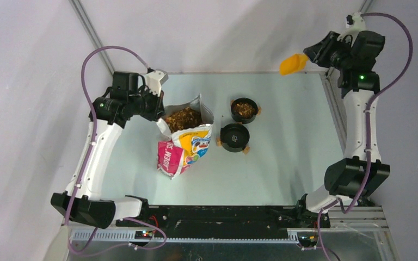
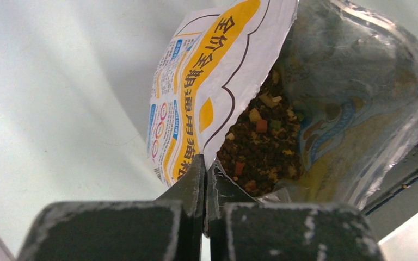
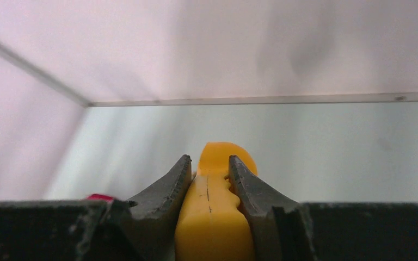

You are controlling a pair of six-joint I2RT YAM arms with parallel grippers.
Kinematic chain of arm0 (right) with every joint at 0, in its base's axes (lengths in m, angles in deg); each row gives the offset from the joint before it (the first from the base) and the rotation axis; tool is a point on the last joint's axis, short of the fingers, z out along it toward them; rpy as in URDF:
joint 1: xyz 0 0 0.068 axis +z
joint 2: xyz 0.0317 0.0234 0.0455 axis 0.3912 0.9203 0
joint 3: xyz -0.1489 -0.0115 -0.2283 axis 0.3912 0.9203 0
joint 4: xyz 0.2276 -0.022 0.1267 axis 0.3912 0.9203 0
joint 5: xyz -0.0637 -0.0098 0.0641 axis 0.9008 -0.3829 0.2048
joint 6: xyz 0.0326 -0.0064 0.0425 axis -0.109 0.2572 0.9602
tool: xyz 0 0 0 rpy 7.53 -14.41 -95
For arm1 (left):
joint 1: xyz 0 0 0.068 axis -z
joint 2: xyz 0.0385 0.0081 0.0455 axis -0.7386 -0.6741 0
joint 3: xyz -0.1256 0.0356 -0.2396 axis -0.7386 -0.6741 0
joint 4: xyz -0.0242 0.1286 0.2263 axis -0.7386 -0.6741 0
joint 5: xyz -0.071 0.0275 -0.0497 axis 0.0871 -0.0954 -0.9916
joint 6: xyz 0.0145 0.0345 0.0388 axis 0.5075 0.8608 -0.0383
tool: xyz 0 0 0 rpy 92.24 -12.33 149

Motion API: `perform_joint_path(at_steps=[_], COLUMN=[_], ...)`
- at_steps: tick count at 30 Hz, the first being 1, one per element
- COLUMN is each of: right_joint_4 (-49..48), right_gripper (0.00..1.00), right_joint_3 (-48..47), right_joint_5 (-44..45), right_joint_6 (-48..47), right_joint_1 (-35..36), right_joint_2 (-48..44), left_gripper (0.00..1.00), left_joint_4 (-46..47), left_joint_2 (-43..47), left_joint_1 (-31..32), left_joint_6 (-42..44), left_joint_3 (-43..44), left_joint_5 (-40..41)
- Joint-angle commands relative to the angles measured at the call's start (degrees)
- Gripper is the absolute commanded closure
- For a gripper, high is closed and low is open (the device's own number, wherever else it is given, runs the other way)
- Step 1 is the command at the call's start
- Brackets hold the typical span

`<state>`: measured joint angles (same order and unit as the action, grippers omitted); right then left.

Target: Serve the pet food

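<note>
The pet food point(image 1: 183, 118) is a brown and tan kibble pile inside the open cartoon-cat bag point(image 1: 188, 148), left of the table's middle. It also shows in the left wrist view point(image 2: 264, 144). More kibble fills the far black bowl point(image 1: 244, 109). The near black bowl point(image 1: 234, 136) looks empty. My left gripper point(image 1: 157, 111) is shut on the bag's torn left rim point(image 2: 217, 98), with the jaws pinching the edge. My right gripper point(image 1: 311, 56) is raised at the far right and shut on the handle of the yellow scoop point(image 1: 293, 64), which also shows in the right wrist view point(image 3: 213, 217).
The two bowls stand close together right of the bag. A metal rail point(image 1: 332, 109) runs along the table's right edge. Pale walls close the back and sides.
</note>
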<state>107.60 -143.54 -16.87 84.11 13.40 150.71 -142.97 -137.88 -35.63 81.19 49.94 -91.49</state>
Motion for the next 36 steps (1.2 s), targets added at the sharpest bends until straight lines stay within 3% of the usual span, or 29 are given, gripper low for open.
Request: perform_joint_path(at_steps=[1, 3, 8, 13, 16, 25, 30, 36], right_joint_4=[6.5, 9.9, 6.3, 4.8, 7.0, 7.6, 8.6, 12.3], right_gripper=[1.00, 1.00, 1.00, 1.00, 1.00, 1.00, 1.00, 1.00], right_joint_3=[-4.0, -6.5, -5.0, -2.4, -3.1, -1.9, -3.7, -9.1], right_joint_5=[-14.5, -16.2, -19.0, -19.5, -13.7, -8.9, -5.1, 4.8], right_joint_6=[19.9, 18.4, 20.1, 16.4, 9.9, 1.1, -2.2, -14.6], right_joint_1=[0.1, 1.5, 7.9, 19.1, 24.0, 35.1, 39.3, 46.8], right_joint_2=[0.0, -0.2, -4.3, -8.6, -10.1, -10.6, -7.1, -1.8], left_gripper=[1.00, 1.00, 1.00, 1.00, 1.00, 1.00, 1.00, 0.97], left_joint_4=[0.7, 0.6, 1.3, 2.5, 2.8, 3.5, 4.2, 5.5], left_joint_2=[5.0, 5.7, 7.3, 8.2, 7.7, 3.9, 2.5, 2.5], left_joint_1=[0.1, 0.1, 0.2, 0.2, 0.3, 0.6, 0.8, 1.0], left_joint_6=[-3.9, -4.8, -6.1, -7.1, -8.9, -10.3, -10.3, -10.3], left_joint_3=[2.0, 1.8, 0.1, -1.6, -0.7, 3.0, 3.4, 2.2], left_joint_5=[-7.2, -8.3, -9.9, -10.5, -12.4, -13.8, -14.2, -12.7])
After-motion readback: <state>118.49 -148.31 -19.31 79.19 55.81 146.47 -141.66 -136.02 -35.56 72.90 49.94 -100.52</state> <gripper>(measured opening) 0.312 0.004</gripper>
